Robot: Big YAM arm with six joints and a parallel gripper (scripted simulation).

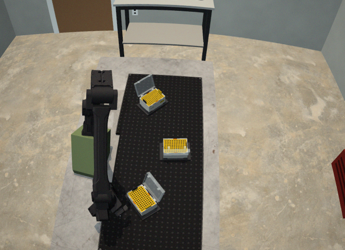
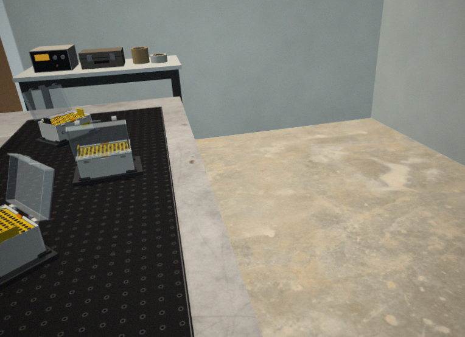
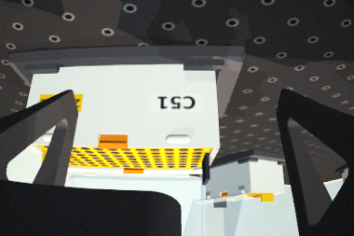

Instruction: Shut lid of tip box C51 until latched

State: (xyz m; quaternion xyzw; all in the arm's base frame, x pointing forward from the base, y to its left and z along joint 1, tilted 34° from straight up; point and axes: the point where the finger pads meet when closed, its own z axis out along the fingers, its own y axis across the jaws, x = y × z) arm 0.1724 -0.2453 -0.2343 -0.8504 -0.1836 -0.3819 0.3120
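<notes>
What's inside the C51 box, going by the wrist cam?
The C51 box shows a yellow tip grid with rows of dark holes under the open lid. Tips themselves can't be made out. The open pincer and its left finger cover the grid's left end.

Grey tip box C51 (image 3: 124, 105), lid (image 1: 153, 186) open, yellow rack
</notes>
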